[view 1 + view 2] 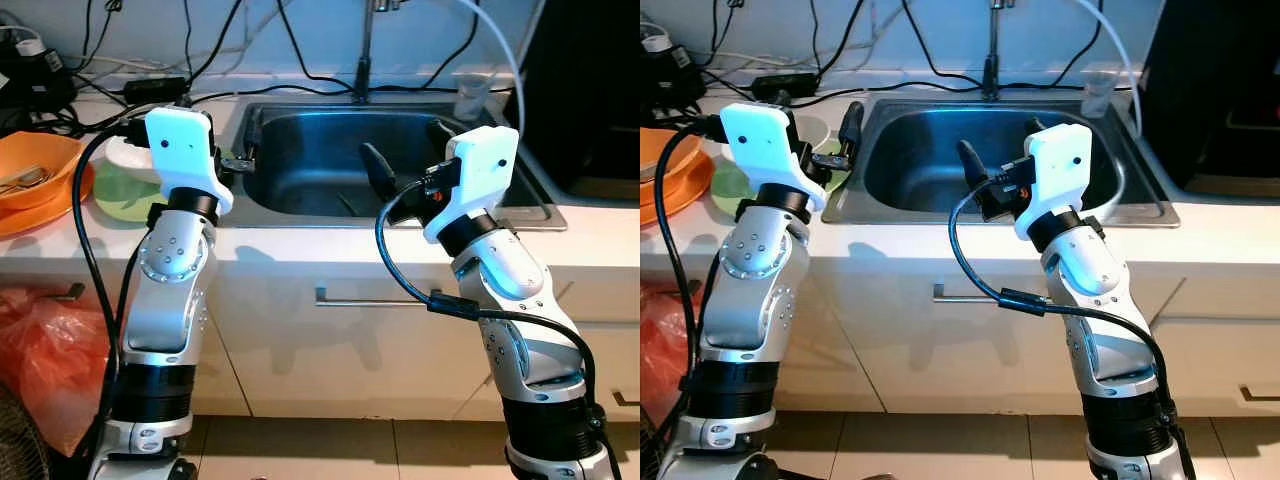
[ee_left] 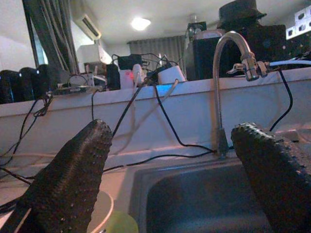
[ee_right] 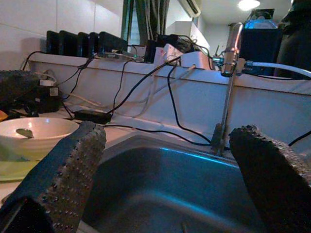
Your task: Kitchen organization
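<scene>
Facing white counter (image 1: 300,245), steel sink (image 1: 300,170), tiled floor (image 1: 350,445)

The white counter (image 1: 300,245) holds a steel sink (image 1: 300,160), orange bowl (image 1: 35,170), green plate (image 1: 125,195) and cables (image 1: 150,88).

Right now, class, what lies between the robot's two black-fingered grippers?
In the head views, the steel sink basin lies between the left gripper and right gripper; that stretch of basin holds a small thin object.
</scene>
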Tool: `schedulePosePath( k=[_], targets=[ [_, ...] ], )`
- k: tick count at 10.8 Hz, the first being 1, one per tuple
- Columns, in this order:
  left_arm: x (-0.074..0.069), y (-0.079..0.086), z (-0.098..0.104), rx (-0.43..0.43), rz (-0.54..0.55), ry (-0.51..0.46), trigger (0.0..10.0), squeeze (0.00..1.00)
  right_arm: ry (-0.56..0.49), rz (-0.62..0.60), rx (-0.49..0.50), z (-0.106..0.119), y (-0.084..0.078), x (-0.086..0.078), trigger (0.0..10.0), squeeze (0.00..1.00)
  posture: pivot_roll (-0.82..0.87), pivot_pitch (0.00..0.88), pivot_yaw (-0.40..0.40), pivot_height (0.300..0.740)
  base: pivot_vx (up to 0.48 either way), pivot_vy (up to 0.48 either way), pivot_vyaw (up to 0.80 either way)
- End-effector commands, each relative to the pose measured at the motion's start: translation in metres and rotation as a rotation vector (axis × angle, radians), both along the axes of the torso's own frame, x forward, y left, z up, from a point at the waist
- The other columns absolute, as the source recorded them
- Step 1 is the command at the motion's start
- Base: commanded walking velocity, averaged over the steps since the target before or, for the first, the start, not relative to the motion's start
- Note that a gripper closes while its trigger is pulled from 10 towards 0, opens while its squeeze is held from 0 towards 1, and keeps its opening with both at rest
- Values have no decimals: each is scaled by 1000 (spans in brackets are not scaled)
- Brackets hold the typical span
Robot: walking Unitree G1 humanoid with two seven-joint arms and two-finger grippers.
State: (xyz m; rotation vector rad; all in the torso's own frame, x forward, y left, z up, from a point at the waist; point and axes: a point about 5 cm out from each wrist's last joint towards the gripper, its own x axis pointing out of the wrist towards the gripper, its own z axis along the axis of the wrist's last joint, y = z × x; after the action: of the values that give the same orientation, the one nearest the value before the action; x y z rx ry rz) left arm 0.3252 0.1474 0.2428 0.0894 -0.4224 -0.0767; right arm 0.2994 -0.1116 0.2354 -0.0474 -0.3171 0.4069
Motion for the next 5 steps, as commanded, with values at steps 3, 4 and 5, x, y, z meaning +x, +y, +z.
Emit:
schedulePosePath(
  k=[3, 4, 5],
  targets=[
    [3, 5, 25, -1, 33, -82, 10000, 0, -80, -8, 10, 20, 0, -1, 10000, 0, -12, 0, 41, 740, 316, 0, 0],
    [2, 4, 30, -2, 31, -101, 10000, 0, -100, -3, 13, 26, 1, -1, 10000, 0, -12, 0, 40, 740, 330, 0, 0],
    [2, 4, 32, -2, 29, -109, 10000, 0, -117, 5, 9, 30, 3, -2, 10000, 0, -12, 0, 40, 740, 337, 0, 0]
  ],
)
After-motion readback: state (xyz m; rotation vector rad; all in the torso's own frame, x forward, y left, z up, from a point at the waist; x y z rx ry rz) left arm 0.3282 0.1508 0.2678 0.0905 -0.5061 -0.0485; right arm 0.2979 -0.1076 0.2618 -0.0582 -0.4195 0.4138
